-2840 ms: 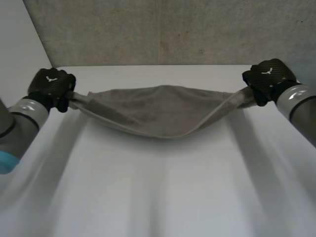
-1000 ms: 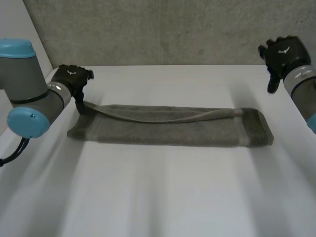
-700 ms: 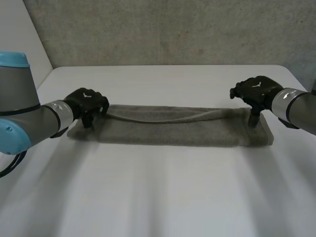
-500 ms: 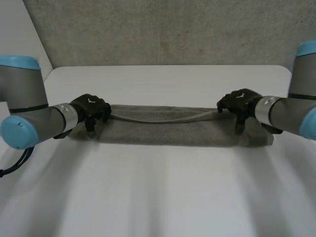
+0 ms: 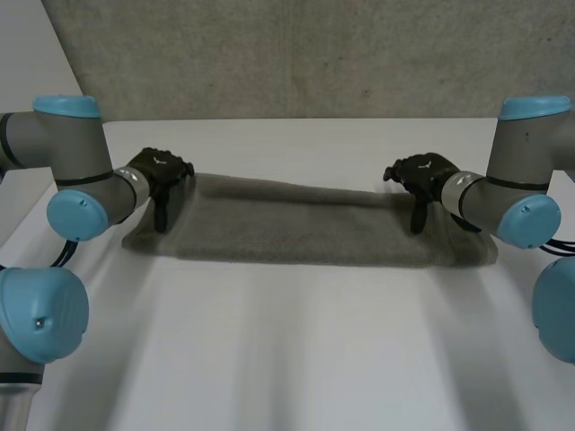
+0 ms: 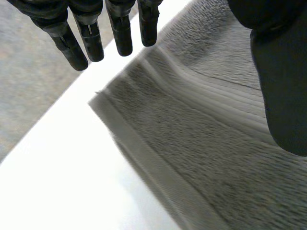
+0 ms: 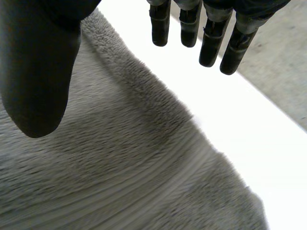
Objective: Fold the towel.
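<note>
- While the towel (image 5: 296, 229) lies folded toward the tabletop's (image 5: 287, 359) far edge, the left hand (image 5: 160, 172) hangs over one end, fingers (image 6: 120, 33) spread.
- Over the other end, the right hand (image 5: 422, 172) hovers, fingers (image 7: 211, 43) spread.

Front: white table top (image 5: 296, 359), bare, open to pass.
Across middle: flat grey terry towel (image 5: 296, 229).
Behind: rough grey wall (image 5: 314, 54).

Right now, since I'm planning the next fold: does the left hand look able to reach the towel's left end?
Probably yes. The left hand is open just over the towel's left end, by its far edge, fingers straight, and nothing lies between them on the white table.
</note>
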Action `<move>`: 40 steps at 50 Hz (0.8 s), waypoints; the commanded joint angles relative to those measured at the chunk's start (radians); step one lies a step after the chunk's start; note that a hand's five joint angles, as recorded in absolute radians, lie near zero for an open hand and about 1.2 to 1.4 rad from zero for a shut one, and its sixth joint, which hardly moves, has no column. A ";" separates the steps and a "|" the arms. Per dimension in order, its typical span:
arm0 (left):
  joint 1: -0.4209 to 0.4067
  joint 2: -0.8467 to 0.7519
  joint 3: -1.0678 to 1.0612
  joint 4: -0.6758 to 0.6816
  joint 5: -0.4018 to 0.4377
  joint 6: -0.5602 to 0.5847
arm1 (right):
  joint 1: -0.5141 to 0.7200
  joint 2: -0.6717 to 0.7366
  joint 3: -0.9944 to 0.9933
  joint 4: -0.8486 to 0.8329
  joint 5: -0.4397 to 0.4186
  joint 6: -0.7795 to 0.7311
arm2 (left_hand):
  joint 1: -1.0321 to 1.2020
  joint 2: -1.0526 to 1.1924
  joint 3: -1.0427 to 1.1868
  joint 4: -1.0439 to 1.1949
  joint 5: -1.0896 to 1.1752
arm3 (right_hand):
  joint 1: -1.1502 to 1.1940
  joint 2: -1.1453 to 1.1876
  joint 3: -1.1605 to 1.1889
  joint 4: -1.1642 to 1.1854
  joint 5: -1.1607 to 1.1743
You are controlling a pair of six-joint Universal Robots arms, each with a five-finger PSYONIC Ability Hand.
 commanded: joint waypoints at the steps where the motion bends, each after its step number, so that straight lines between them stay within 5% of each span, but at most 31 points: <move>1: -0.028 -0.001 0.058 0.010 -0.023 -0.108 | 0.004 -0.019 0.003 -0.113 0.049 0.043 | -0.085 -0.075 -0.063 -0.078 -0.217 | -0.057 -0.071 -0.068 -0.080 -0.061; 8: -0.044 0.050 0.060 -0.028 -0.012 -0.210 | 0.024 -0.156 0.134 -0.143 0.060 0.060 | -0.053 -0.042 -0.030 -0.046 -0.185 | -0.057 -0.071 -0.068 -0.080 -0.061; 16: -0.001 0.125 0.057 -0.057 0.038 -0.426 | 0.001 -0.516 0.594 -0.444 0.109 0.028 | 0.123 0.134 0.146 0.130 -0.009 | -0.057 -0.071 -0.068 -0.080 -0.061; 24: 0.030 0.160 0.055 -0.102 0.123 -0.498 | -0.035 -0.559 0.772 -0.329 0.117 -0.093 | 0.150 0.160 0.172 0.157 0.018 | -0.057 -0.071 -0.068 -0.080 -0.061; 40: 0.012 0.303 0.080 -0.070 0.114 -0.506 | -0.098 -0.547 0.904 -0.350 0.114 -0.147 | 0.167 0.178 0.190 0.175 0.035 | -0.057 -0.071 -0.068 -0.080 -0.061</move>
